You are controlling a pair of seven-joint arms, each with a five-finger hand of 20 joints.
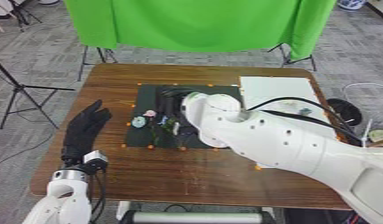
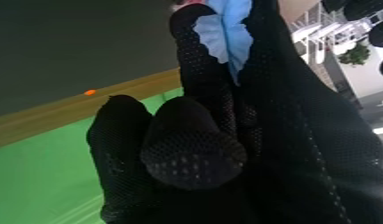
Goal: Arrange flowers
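Green cloth (image 1: 205,25) hangs across the top. Mid-frame, the right hand (image 1: 176,100) pinches pale blue, wavy-edged petals (image 2: 225,32); left of it, pink (image 1: 150,113) and pale blue flowers (image 1: 139,122) lie together. Farther left, the left hand (image 1: 84,127) has loose fingers.

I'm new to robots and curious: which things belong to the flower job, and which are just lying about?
For the job:
pink flower
blue petals, in the right hand
dark mat

Seemingly just about:
tripod
green cloth
black bin
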